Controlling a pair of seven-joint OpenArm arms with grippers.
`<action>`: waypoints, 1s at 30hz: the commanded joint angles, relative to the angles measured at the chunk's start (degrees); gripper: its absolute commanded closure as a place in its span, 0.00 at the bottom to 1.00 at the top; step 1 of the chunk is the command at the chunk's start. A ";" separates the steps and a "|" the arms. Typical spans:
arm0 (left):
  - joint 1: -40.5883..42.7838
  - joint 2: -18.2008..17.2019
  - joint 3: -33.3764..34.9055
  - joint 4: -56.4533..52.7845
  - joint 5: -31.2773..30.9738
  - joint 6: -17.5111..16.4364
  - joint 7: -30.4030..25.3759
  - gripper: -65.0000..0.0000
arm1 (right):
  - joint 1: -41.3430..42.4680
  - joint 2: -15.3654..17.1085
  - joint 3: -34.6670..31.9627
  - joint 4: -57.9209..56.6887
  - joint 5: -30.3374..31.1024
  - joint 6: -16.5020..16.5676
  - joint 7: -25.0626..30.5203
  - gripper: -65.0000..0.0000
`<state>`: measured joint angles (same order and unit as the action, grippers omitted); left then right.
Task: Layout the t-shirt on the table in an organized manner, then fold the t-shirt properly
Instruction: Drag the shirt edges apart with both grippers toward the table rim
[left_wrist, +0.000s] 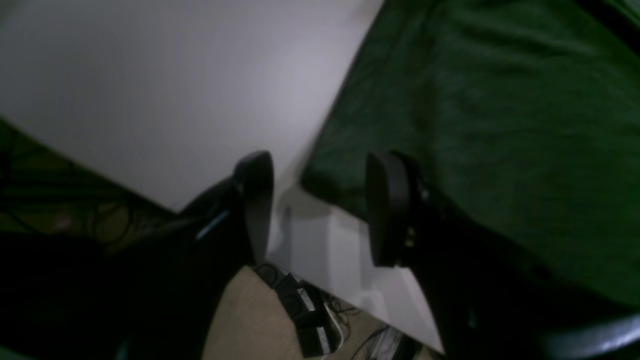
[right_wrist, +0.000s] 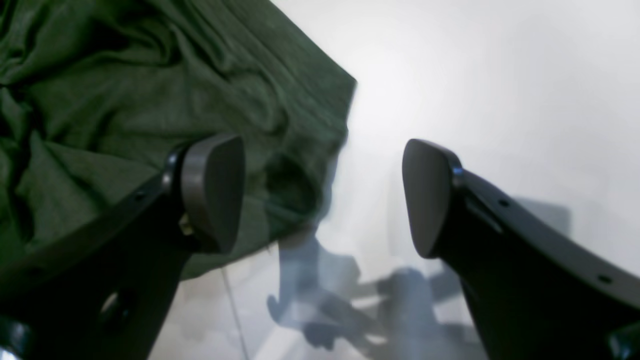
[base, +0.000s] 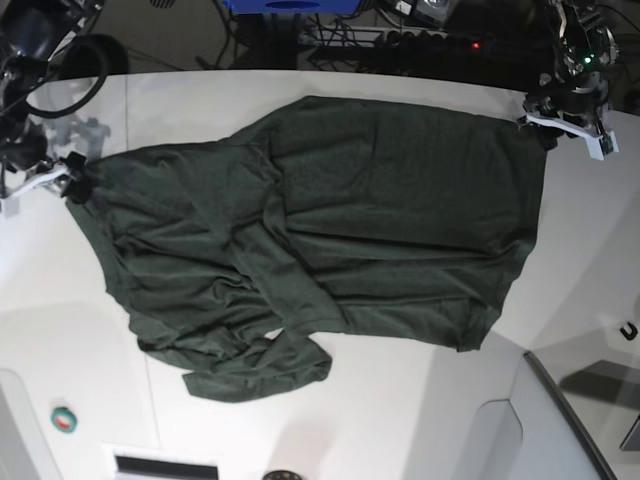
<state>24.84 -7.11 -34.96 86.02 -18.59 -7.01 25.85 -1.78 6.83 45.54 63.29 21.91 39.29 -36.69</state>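
The dark green t-shirt (base: 330, 230) lies spread across the white table (base: 400, 420), smooth toward the right and bunched in wrinkles at its lower left. My left gripper (base: 545, 128) hovers at the shirt's far right corner. In the left wrist view it (left_wrist: 322, 205) is open, with a shirt (left_wrist: 500, 125) corner lying just beyond the gap and nothing between the fingers. My right gripper (base: 72, 183) is at the shirt's left edge. Seen from the right wrist, it (right_wrist: 322, 195) is wide open, with the creased shirt (right_wrist: 125, 100) behind its left finger and bare table (right_wrist: 500, 75) in the gap.
A raised grey-white panel (base: 580, 420) with a dark edge stands at the lower right. A small green roll (base: 64, 419) sits at the lower left. Cables and a power strip (base: 400, 40) lie beyond the far edge. The table edge and floor clutter (left_wrist: 310, 320) show below my left gripper.
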 joint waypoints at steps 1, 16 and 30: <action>0.52 -0.67 -0.42 -0.61 -0.27 -1.48 -2.42 0.54 | 0.95 1.13 0.22 -0.39 0.64 0.71 0.69 0.29; 1.23 -0.23 -3.85 -8.44 -9.94 -12.64 -5.67 0.38 | 2.26 1.30 -0.22 -4.52 0.55 0.71 0.34 0.29; -1.15 0.04 -3.77 -10.11 -10.29 -12.64 -5.67 0.30 | 1.39 0.69 -0.31 -4.52 0.46 0.71 0.34 0.45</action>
<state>23.44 -6.35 -38.33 75.26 -28.47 -19.51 21.17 -0.51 7.11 45.36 58.48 23.62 39.75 -34.74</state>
